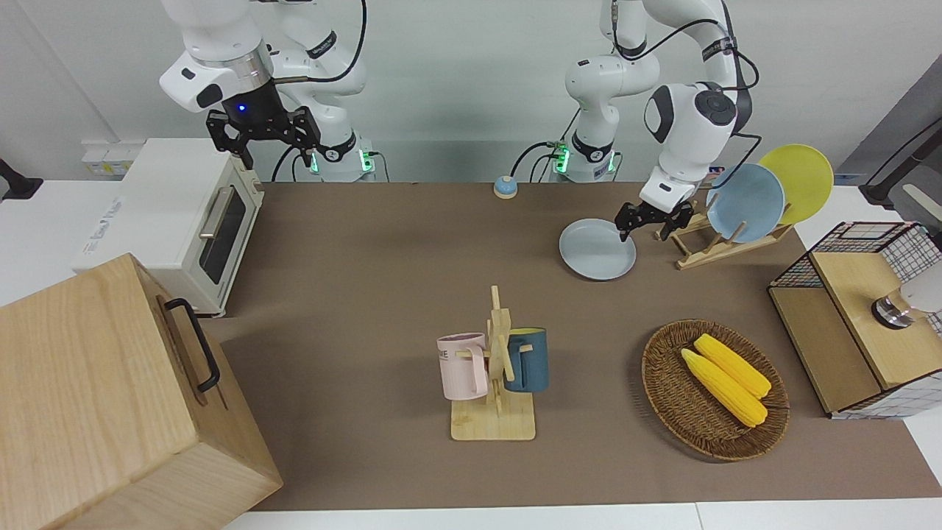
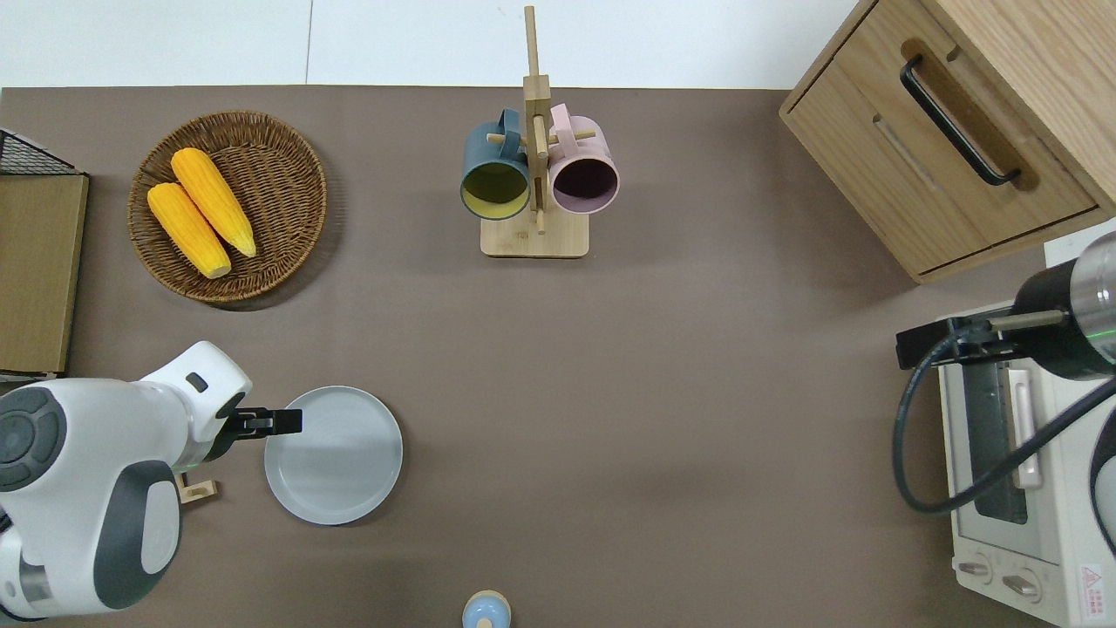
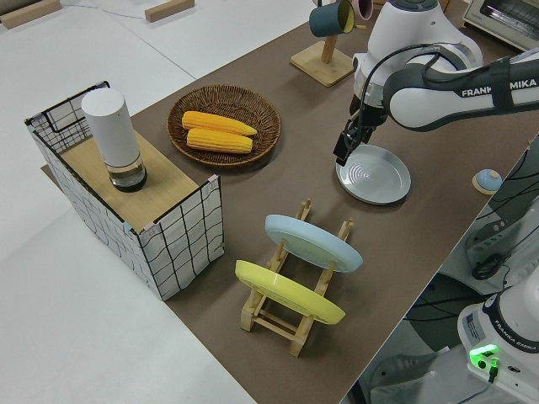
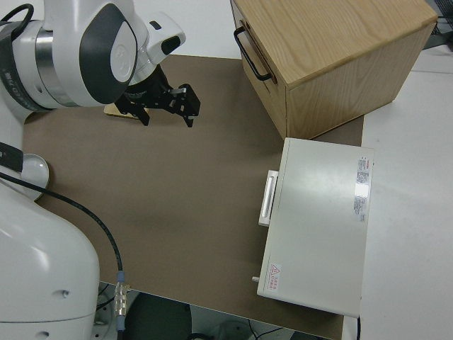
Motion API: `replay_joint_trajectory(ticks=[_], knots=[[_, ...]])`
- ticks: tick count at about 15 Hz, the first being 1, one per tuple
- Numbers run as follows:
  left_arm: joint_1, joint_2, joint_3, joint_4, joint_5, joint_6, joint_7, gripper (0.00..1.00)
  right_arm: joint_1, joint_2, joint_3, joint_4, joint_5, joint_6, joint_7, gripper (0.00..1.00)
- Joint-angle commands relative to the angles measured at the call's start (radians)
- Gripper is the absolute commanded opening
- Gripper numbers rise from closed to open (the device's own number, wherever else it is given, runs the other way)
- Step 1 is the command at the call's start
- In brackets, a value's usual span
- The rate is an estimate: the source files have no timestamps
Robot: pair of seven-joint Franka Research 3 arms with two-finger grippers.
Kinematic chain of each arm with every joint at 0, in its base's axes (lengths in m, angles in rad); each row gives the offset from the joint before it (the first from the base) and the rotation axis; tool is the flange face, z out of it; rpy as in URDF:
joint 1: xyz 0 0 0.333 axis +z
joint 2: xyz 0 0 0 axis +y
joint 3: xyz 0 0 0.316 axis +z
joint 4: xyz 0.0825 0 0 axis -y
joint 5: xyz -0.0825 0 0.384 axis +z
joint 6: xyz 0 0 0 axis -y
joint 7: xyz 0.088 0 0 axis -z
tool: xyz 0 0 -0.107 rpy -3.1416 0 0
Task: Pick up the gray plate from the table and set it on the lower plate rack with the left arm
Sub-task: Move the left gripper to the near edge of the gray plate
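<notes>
The right arm is parked, its gripper spread open and holding nothing. The gray plate lies flat on the table, toward the left arm's end and near the edge nearest the robots. The left gripper hangs over the plate's rim; its fingers are open and do not grip that rim. Beside the plate, the lower plate rack holds a sky-blue plate and a yellow plate.
</notes>
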Motion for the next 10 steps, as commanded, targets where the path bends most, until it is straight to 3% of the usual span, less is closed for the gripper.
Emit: replay_joint_trajectory(ticks=[1,10], knots=[[-0.006,-0.025,0.002,-0.088,-0.001,0.1,0.007,1.0,-0.007,-0.002,0.007,0.006,0.007,-0.014,-0.001,0.99],[-0.007,0.049,0.002,-0.137,0.0,0.211,0.007,0.99,-0.007,-0.002,0.005,0.006,0.007,-0.014,0.0,0.99]])
